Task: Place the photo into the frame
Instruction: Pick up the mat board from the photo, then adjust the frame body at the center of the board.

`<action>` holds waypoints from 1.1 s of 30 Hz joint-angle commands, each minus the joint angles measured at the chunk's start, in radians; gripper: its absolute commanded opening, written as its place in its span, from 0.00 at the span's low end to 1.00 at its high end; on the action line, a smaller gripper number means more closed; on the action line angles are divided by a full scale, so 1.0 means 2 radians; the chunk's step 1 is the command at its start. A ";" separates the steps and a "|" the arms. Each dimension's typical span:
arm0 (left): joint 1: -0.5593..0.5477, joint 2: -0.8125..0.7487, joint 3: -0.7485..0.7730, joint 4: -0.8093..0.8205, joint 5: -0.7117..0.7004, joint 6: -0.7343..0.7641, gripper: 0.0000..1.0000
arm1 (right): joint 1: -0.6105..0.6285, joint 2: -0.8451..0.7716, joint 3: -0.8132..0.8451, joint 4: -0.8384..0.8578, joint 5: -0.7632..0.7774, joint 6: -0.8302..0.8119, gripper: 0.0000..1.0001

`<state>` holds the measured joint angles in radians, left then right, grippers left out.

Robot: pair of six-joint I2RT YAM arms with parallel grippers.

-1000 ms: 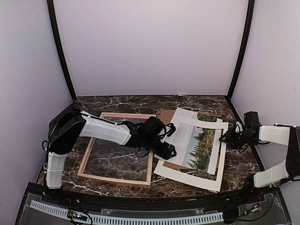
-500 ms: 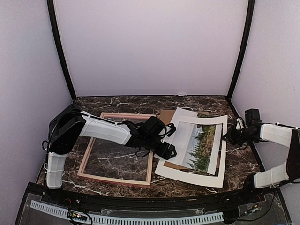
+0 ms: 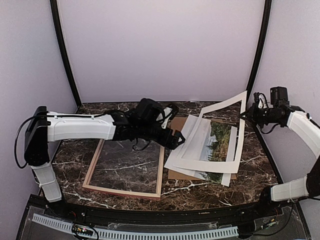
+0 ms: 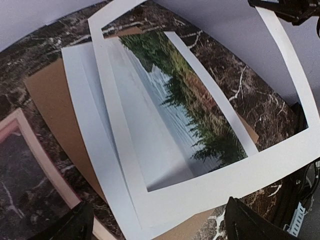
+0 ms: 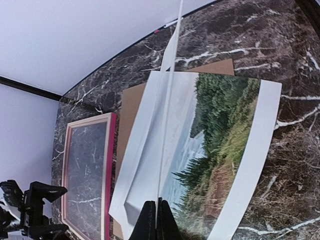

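1. The right gripper [image 3: 248, 115] has its jaws pressed together on the thin right edge of the white mat border [image 3: 240, 131], near its far corner. In the right wrist view the two fingers [image 5: 149, 222] meet on the mat, which is seen edge-on.
2. The mat is tilted. The held side stands high in the air, and the opposite side rests low on the pile of papers.
3. The left gripper [image 3: 176, 141] has its jaws wide apart and holds nothing. It hangs just beside the left edge of the papers, over the far right part of the frame [image 3: 122, 190].
4. The photo [image 3: 216, 145] lies picture side up under the raised mat, to the right of the frame and not inside it. Trees and water show through the mat opening.
5. A brown cardboard backing [image 3: 176, 123] lies under the photo.
6. The frame lies flat on the dark marble table [image 3: 252, 172], and the marble is visible through its opening.
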<state>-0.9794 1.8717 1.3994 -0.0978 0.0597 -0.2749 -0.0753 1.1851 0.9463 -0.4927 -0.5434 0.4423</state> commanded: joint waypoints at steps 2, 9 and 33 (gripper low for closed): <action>0.069 -0.106 -0.042 -0.056 -0.062 -0.008 0.94 | 0.034 0.012 0.090 -0.029 -0.030 0.020 0.00; 0.206 -0.200 -0.139 -0.127 -0.103 -0.014 0.99 | 0.132 0.056 0.207 -0.021 -0.027 0.063 0.00; 0.519 -0.306 -0.297 -0.087 0.052 -0.089 0.99 | 0.400 0.335 0.492 0.151 -0.030 0.226 0.00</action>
<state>0.0536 1.2980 0.8215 -0.2996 0.1574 -0.4313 0.7319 1.8400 1.9846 -0.2901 -0.6266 0.8284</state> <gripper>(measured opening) 0.990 0.005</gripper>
